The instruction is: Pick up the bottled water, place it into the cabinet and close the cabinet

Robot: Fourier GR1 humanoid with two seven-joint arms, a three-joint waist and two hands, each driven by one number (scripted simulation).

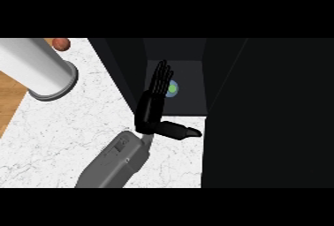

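Nearest my view is a grey forearm (116,162), boxy and matte, rising from the lower edge over the worktop (85,114). I cannot tell from this one frame which arm it is, but it enters left of centre, so I read it as the left. Its black hand (151,106) has the fingers (160,77) straight and pressed together, pointing up into the cabinet opening, with the thumb (179,130) stuck out sideways to the right. It holds nothing that I can see.

Largest in view is the cabinet (267,114), a flat black mass filling the right half, cut off by the frame; its edges and door are hard for me to separate. Inside, the recess (186,99) shows as a dark grey panel.

Next is the worktop, white stone with fine grey veining, and a strip of wooden floor (9,95) at the left edge.

Top left stands a large pale cylinder (36,66) with a grey rim, its upper part cut off. Behind it sits a small reddish-brown rounded thing (61,43), mostly in view.

Smallest is the bottled water (173,88), inside the recess: a blue-ringed green circle seen from above, just beside the fingers and partly covered by them.
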